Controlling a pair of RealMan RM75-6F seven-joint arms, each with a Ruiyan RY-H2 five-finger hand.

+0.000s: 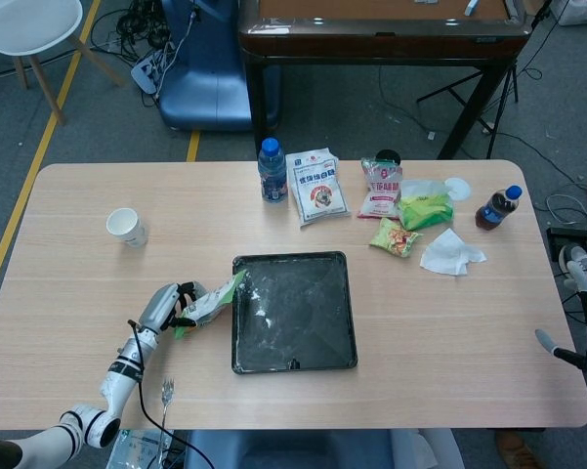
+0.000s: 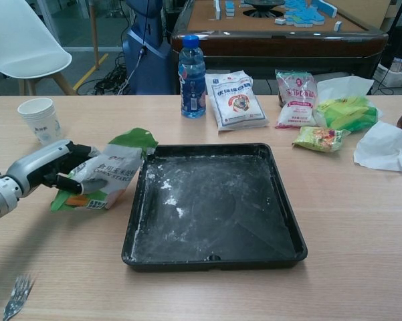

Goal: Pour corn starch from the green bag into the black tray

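From the head view, your left hand [image 1: 166, 308] sits at the lower left of the frame, its fingers [image 1: 183, 305] wrapped around the green bag [image 1: 210, 302]. The bag lies tilted just off the left edge of the black tray [image 1: 294, 312], its top corner reaching the tray's rim. White powder dusts the tray floor. A fork [image 1: 166, 392] lies near the bottom edge, below your forearm. A paper cup [image 1: 126, 227] stands at the left, well apart from the tray. At the far right edge only part of your right arm [image 1: 578, 322] shows; you cannot tell how that hand's fingers stand.

From the chest view, your left hand [image 2: 50, 171] comes in from the left edge, dark fingers [image 2: 72, 182] closed on the lower part of the green bag [image 2: 110, 172]. The bag leans toward the black tray [image 2: 214, 202], its green top beside the tray's upper left corner. Behind the tray stand a water bottle [image 2: 191, 67] and a white packet [image 2: 235, 99], on the surface [image 2: 361, 221].
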